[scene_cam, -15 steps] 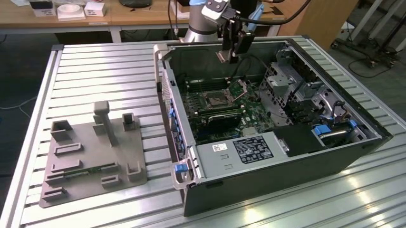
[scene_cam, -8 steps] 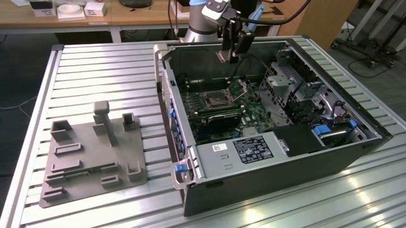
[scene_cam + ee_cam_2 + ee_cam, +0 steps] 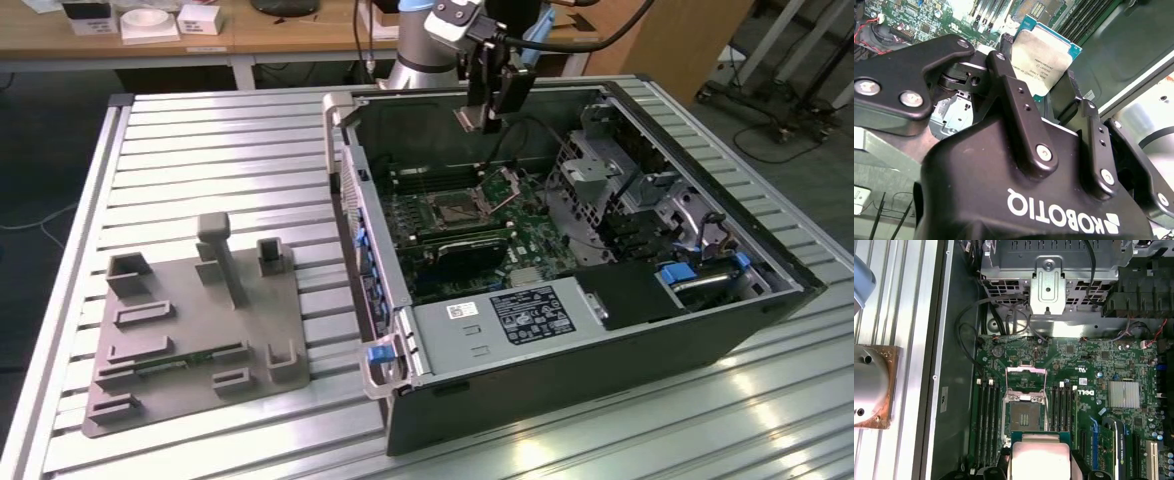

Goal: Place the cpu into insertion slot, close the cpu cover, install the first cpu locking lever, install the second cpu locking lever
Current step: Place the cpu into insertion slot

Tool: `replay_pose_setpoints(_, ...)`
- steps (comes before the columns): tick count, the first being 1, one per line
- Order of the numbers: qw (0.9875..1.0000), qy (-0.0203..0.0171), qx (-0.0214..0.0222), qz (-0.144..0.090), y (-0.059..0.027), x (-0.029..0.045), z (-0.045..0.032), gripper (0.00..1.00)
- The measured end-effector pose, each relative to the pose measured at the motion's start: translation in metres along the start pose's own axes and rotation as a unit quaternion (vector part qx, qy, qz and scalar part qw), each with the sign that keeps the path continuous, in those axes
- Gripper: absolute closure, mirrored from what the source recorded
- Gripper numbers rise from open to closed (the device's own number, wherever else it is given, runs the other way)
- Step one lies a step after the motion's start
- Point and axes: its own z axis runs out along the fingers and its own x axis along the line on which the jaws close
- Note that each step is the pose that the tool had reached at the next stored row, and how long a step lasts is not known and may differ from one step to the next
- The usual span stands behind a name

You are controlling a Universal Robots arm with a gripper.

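Above the computer case's (image 3: 601, 372) far edge, gripper (image 3: 1040, 82) clenched on cpu's (image 3: 1046, 50) opposite edges. Likely light, stiff, fragile underneath; best gripped by edges only.

Cpu (image 3: 1046, 50): silvery metal top, satin sheen. Jaws: black, smooth, semi-gloss. Tabletop (image 3: 200, 150): ribbed bare metal, shiny. Fixture block (image 3: 174, 330): matt grey plastic. Circuit board (image 3: 1089, 370): green, slight gloss.
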Motion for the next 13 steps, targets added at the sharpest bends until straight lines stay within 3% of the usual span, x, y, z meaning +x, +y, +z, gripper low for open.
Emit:
replay_pose_setpoints(1, 1.0000, 0.0000, 0.0013, 0.000, 0.0000, 0.0000, 0.0003, 0.46)
replay_pose_setpoints(2, 0.9999, 0.0004, 0.0121, 0.000, 0.0004, -0.0001, 0.0037, 0.46)
replay_pose_setpoints(3, 0.9999, 0.0005, 0.0142, 0.000, 0.0014, -0.0002, 0.0066, 0.46)
replay_pose_setpoints(8, 0.9998, 0.0010, 0.0201, 0.001, 0.0037, -0.0005, 0.0149, 0.46)
replay_pose_setpoints(13, 0.9997, 0.0012, 0.0231, 0.001, 0.0038, -0.0006, 0.0227, 0.46)
